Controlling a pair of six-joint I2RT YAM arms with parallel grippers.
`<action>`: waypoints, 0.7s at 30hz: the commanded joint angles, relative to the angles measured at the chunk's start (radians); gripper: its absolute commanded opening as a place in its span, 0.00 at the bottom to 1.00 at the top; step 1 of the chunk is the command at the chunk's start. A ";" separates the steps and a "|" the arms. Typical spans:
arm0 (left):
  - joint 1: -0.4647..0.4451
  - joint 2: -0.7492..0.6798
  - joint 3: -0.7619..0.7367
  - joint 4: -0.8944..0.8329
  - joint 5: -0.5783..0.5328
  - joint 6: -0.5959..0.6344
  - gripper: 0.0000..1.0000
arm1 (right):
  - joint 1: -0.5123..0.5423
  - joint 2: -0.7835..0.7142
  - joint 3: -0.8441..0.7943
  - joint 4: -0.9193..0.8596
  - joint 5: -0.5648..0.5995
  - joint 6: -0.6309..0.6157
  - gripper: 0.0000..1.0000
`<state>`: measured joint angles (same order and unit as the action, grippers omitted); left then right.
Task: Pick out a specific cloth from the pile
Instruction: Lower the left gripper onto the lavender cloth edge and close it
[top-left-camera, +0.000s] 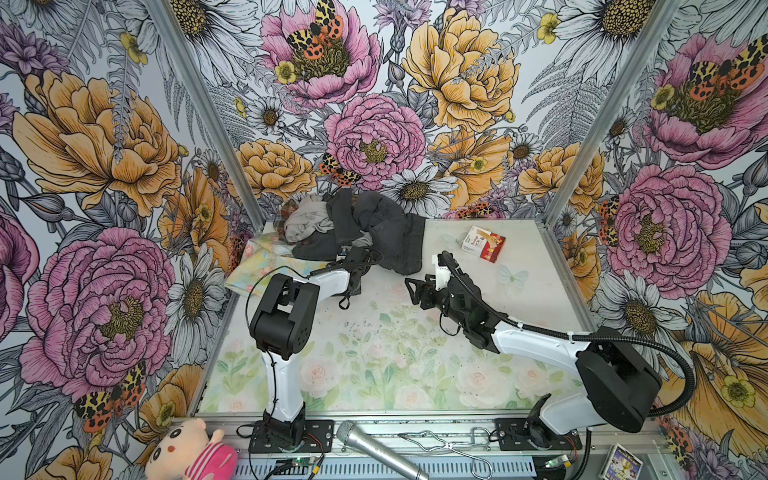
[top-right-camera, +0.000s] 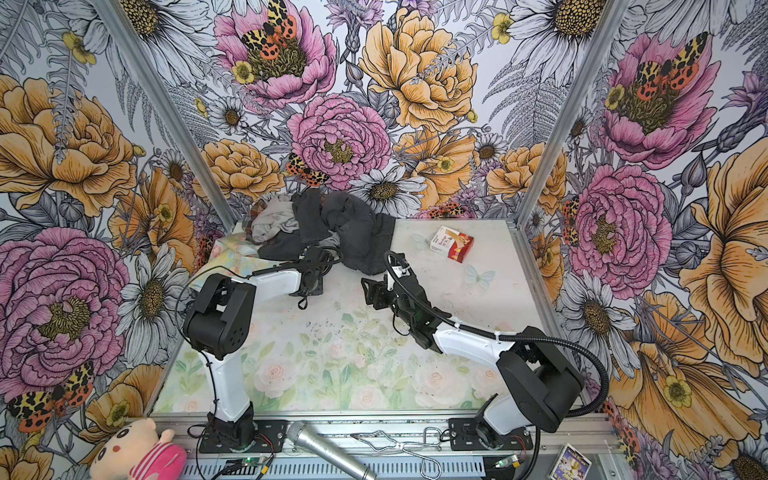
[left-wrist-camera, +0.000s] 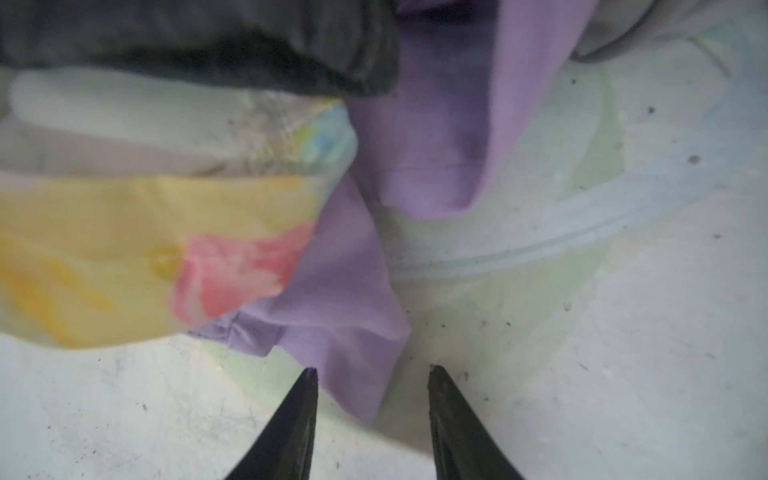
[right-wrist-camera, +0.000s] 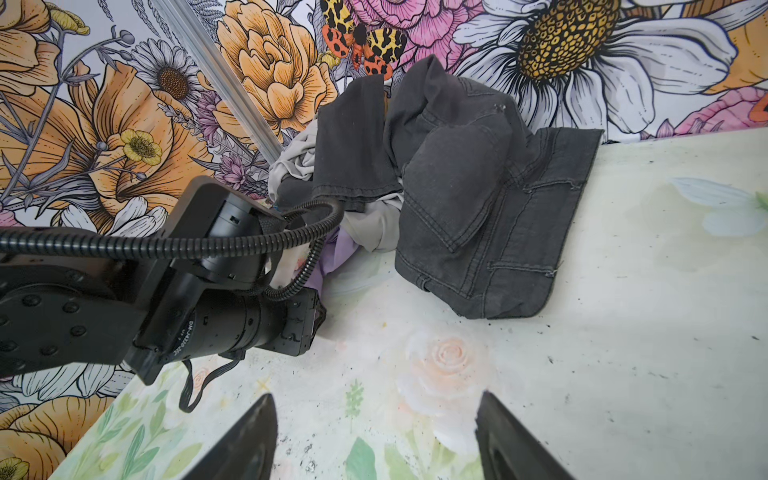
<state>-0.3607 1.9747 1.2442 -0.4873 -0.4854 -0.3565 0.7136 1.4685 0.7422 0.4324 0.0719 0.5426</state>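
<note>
The pile (top-left-camera: 365, 224) of dark grey, light grey and plaid garments lies at the table's back left, against the wall. The lavender cloth (left-wrist-camera: 436, 137) pokes out from under the dark garment, beside a pastel floral cloth (left-wrist-camera: 124, 257). A strip of the cloth (right-wrist-camera: 332, 253) also shows behind the left wrist. My left gripper (left-wrist-camera: 372, 369) points down at the pile's front edge. Its jaws are apart, with the cloth's loose corner lying between them and not pinched. My right gripper (right-wrist-camera: 376, 399) is open and empty over the bare table, right of the left wrist (top-left-camera: 353, 282).
A red and white box (top-left-camera: 484, 243) lies at the back right. On the front rail are a plush toy (top-left-camera: 187, 453), a microphone (top-left-camera: 378, 449) and wire tongs (top-left-camera: 440, 442). Flowered walls close in the table on three sides.
</note>
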 joint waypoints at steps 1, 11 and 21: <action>0.012 0.017 0.026 0.022 0.042 0.000 0.46 | 0.000 -0.016 0.013 0.028 -0.011 0.005 0.76; 0.046 0.049 0.045 0.019 0.100 -0.012 0.46 | 0.000 -0.016 -0.003 0.049 -0.006 -0.003 0.76; 0.058 0.084 0.083 -0.018 0.145 -0.012 0.12 | 0.001 -0.028 -0.009 0.055 0.011 -0.005 0.76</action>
<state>-0.3134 2.0331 1.3258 -0.4728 -0.3836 -0.3660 0.7139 1.4681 0.7418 0.4549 0.0738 0.5419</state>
